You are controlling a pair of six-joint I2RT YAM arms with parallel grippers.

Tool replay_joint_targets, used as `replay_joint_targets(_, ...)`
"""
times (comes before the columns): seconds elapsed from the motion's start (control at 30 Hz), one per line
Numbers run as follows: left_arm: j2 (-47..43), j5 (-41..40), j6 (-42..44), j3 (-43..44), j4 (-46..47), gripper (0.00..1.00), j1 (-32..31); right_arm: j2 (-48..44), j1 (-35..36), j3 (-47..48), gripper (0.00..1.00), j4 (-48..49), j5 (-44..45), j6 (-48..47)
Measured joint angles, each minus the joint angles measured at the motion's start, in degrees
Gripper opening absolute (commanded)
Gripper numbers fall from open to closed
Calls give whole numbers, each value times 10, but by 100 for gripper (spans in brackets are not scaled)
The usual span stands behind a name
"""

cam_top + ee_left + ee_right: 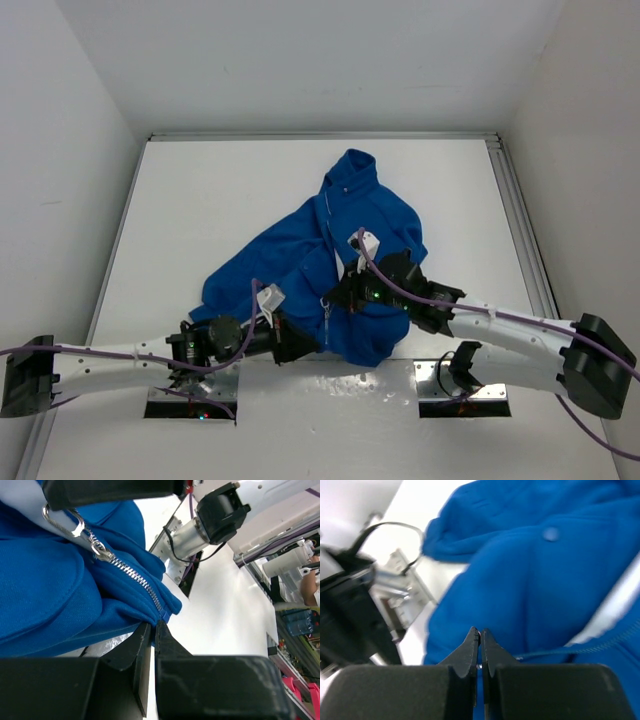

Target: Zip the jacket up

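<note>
the bright royal-blue fleece jacket (290,255) lies crumpled mid-frame on the white table (200,190), collar toward the top of the overhead view. its thin silver zipper (131,575) is meshed only for a short run above the hem. the small metal slider (102,555) sits low, so most of the pull toward the collar looks left for you. your left gripper (156,626) is pinched on the hem at the zipper's foot, its arm reaching low from lower left. your right gripper (480,632) is pressed together, seemingly on the silver ring pull (62,522), its arm angling in from lower right.
</note>
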Motion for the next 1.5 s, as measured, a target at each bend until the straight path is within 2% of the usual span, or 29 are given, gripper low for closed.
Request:
replay_joint_targets(0.13,-2,-1,-3,-5,-4,0,0,-5,-3,-17,0,5,23,14)
replay_joint_targets(0.27,-2,2,-4,-6,-7,0,0,-16,-5,-28,0,25,7,30)
replay_joint_targets(0.3,-1,4,-5,-6,-8,0,0,-17,-6,-31,3,31,-2,35)
replay_joint_targets(0.33,1,6,-6,-6,-9,0,0,-17,-7,-37,11,39,-10,40)
replay_joint_targets(0.4,6,13,-10,-6,-9,0,0,-17,-10,-51,21,56,-21,51)
replay_joint_targets(0.43,10,16,-12,-6,-9,0,0,-17,-11,-61,30,61,-29,56)
replay_joint_targets(0.77,26,29,-19,-6,-4,0,0,22,-12,-75,49,78,-85,62)
replay_joint_targets(1.03,26,12,-64,-6,-18,0,-1,30,-13,-69,58,61,-122,60)
replay_joint_targets(1.07,26,2,-74,-6,-29,6,-1,30,-13,-69,58,60,-123,60)
replay_joint_targets(1.1,29,-9,-87,-6,-42,18,-2,30,-13,-69,58,58,-124,60)
replay_joint_targets(1.2,38,-40,-128,-7,-67,38,-2,32,-13,-80,65,69,-125,67)
replay_joint_targets(1.27,44,-56,-153,-7,-73,45,-2,42,-13,-94,67,87,-129,75)
replay_joint_targets(1.3,46,-65,-168,-8,-76,52,-2,49,-13,-100,67,94,-132,78)
replay_joint_targets(1.47,59,-93,-228,-8,-101,65,-2,70,-14,-135,65,138,-137,100)
replay_joint_targets(1.5,61,-94,-240,-8,-105,66,-2,70,-14,-143,60,148,-136,104)
